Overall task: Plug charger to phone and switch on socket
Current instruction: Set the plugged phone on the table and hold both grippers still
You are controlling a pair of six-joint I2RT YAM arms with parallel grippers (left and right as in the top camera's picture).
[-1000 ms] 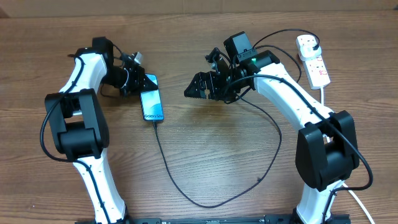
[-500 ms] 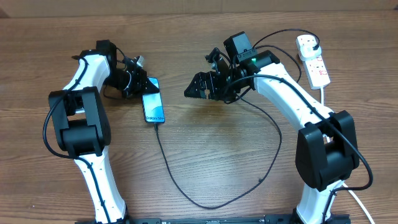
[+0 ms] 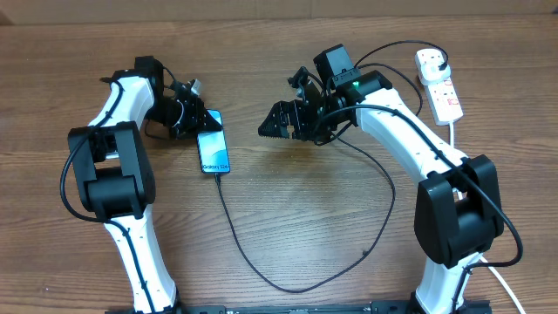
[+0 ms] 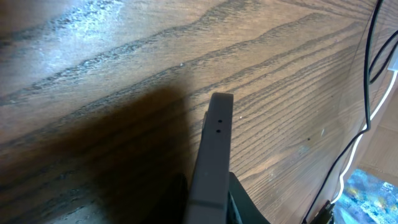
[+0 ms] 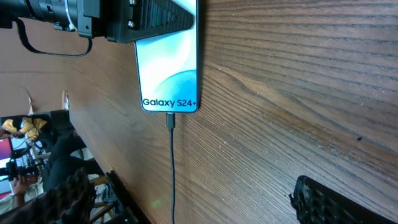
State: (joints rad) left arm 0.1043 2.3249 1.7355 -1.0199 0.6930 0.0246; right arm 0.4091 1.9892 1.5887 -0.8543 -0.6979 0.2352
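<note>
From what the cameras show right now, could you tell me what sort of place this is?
Probably a robotics lab bench: a left arm and a right arm stand at a wooden table, with a phone, charger and power strip laid out as props. Blurred people show beyond the table.

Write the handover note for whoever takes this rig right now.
Left gripper: nearly shut over the top end of the small blue-screened Galaxy smartphone.
Right gripper: open, empty, hovering between the phone and the white power strip with red switches.
Done: the thin black charger cable has its connector tip in the phone's bottom port. Its white plug head sits at the strip's far end.
Left: switch the strip on. The switch position cannot be made out from here.
</note>
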